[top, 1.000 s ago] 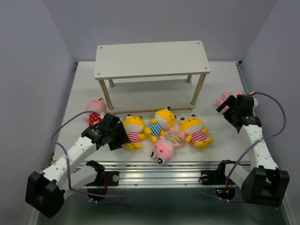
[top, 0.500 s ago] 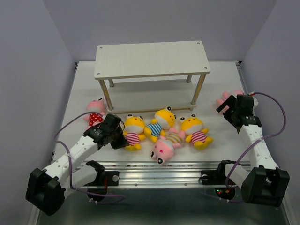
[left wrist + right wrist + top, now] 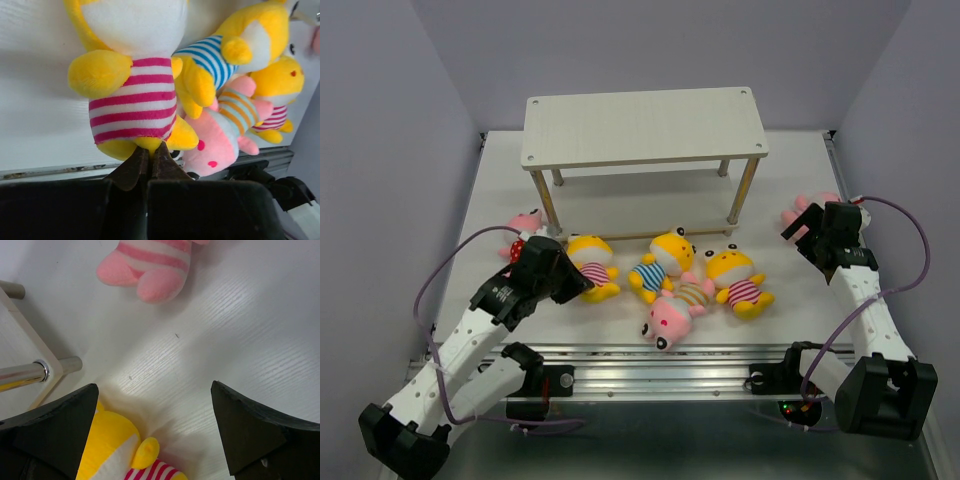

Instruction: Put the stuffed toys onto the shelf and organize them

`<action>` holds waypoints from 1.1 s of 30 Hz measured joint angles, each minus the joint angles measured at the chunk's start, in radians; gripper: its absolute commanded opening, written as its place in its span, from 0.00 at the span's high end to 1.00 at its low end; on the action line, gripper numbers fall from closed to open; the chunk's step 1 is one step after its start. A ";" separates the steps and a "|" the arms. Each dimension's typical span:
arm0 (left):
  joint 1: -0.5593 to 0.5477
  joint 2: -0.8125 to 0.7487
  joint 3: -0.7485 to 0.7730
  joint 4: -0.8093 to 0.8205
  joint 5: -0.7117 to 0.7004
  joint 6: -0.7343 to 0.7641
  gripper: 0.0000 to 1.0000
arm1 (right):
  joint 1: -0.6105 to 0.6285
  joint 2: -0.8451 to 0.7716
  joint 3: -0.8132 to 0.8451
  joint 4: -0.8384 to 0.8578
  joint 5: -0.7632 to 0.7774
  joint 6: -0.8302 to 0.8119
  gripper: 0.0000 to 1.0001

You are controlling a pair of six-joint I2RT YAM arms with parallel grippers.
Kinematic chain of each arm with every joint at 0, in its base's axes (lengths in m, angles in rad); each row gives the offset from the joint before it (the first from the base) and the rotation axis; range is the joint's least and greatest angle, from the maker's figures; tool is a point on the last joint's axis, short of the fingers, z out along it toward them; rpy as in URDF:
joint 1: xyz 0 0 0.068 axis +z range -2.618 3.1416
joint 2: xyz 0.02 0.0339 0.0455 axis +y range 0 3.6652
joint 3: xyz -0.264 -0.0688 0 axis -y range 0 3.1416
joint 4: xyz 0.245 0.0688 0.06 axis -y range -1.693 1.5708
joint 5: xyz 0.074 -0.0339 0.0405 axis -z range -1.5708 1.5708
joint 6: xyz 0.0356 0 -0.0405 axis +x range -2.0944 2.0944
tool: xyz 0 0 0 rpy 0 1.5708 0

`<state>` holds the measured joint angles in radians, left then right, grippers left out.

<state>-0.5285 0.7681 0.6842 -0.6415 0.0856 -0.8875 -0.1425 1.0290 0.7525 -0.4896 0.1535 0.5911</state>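
**Left gripper nips a yellow plush by its bottom seam**

The left gripper (image 3: pixel 149 156) is closed almost completely. Its fingertips meet on a small fold of yellow fabric between the legs of the yellow toy in the red-striped shirt (image 3: pixel 132 95). That toy lies near the desk's (image 3: pixel 790 180) front-left part, just in front of the shelf's (image 3: pixel 640 125) front left leg. The right gripper (image 3: pixel 154 390) stands wide open and holds nothing, hovering by the desk's right edge just beside a pink striped toy (image 3: pixel 150 265).

The plush looks light, soft and squashy, so it should sag and swing from so thin a pinch, and the fold could slip free. A fuller bite across the belly or the round head would likely hold it steadier. Nothing here is fragile.

It has a round yellow head with a white face, stubby yellow arms and a shirt banded red and white. Beside it, toward the desk's front edge, huddle a yellow toy in blue stripes (image 3: pixel 658 265), another yellow one in red stripes (image 3: pixel 735 278) and a pink toy in orange stripes (image 3: pixel 672 312). A pink red-dotted toy (image 3: pixel 523 235) sits near the left edge. No toy is on the shelf yet.
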 measured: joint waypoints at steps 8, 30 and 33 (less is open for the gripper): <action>0.000 -0.057 0.028 0.123 -0.039 -0.039 1.00 | 0.000 0.000 0.000 0.000 0.000 0.000 0.00; 0.000 0.084 0.139 0.483 0.005 0.014 1.00 | 0.000 0.020 0.000 0.005 -0.002 -0.001 0.00; 0.000 0.084 0.151 0.488 0.006 0.023 1.00 | 0.000 0.034 0.000 0.005 -0.005 -0.001 0.00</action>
<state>-0.5285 0.8520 0.8349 -0.1532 0.0914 -0.8646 -0.1425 1.0630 0.7525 -0.4843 0.1490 0.5903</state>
